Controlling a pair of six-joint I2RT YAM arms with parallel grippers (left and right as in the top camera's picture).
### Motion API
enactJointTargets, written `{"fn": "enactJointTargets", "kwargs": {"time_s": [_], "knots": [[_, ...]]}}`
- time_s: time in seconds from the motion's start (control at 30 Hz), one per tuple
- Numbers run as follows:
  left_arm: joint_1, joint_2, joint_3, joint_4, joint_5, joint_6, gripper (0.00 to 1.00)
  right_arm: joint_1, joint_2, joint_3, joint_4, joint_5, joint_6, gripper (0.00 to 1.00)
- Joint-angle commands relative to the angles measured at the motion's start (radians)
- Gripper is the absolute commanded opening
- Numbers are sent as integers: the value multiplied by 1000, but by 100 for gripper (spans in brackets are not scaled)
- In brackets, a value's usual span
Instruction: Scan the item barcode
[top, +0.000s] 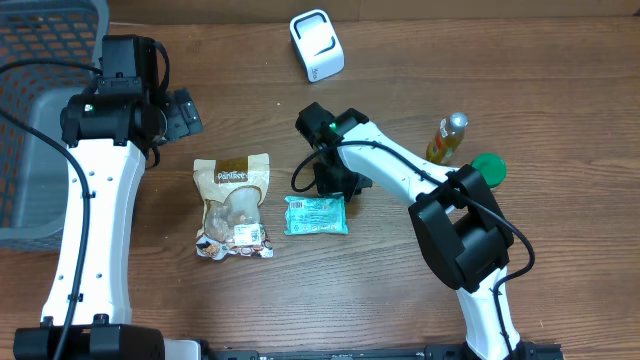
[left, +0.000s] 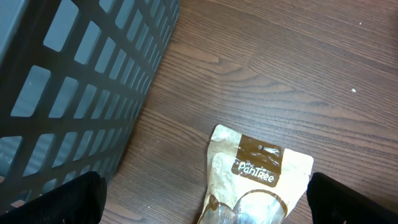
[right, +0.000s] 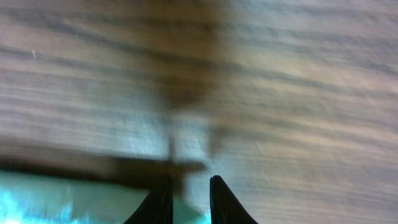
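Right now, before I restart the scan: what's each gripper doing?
Left gripper: open, empty.
Right gripper: fingers nearly closed at the teal plastic packet's edge; grip cannot be told.

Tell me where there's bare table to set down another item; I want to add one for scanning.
Free: the wood between the white scanner and the snack pouch, and the near strip below the pouch and the teal packet. Crowded: around the teal packet, where the right end effector sits, and by the bottle and green lid.
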Motion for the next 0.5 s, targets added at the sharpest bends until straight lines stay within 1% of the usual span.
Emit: {"fn": "enactJointTargets", "kwargs": {"time_s": [0.0,0.03,0.1,0.2,0.3,0.4,0.47], "knots": [[-2,-3,5,0,-10,26,100,-37,-38,148,-102,1,20,22],[-2,-3,5,0,-10,26,100,-50,-38,180,-142,1,20,25],[-2,-3,5,0,-10,26,99,-84,-38,234,-224,-23,20,27],[-2,-3,5,0,-10,26,100,-126,-39,245,-272,-150,2,29],[-2,-3,5,0,-10,26,100,-154,-40,240,-292,-274,-70,31],[-2,-3,5,0,-10,26,100,-159,-46,240,-298,-281,-73,29],[-2,-3,5,0,-10,26,100,-159,-67,240,-300,-257,-39,30]]}}
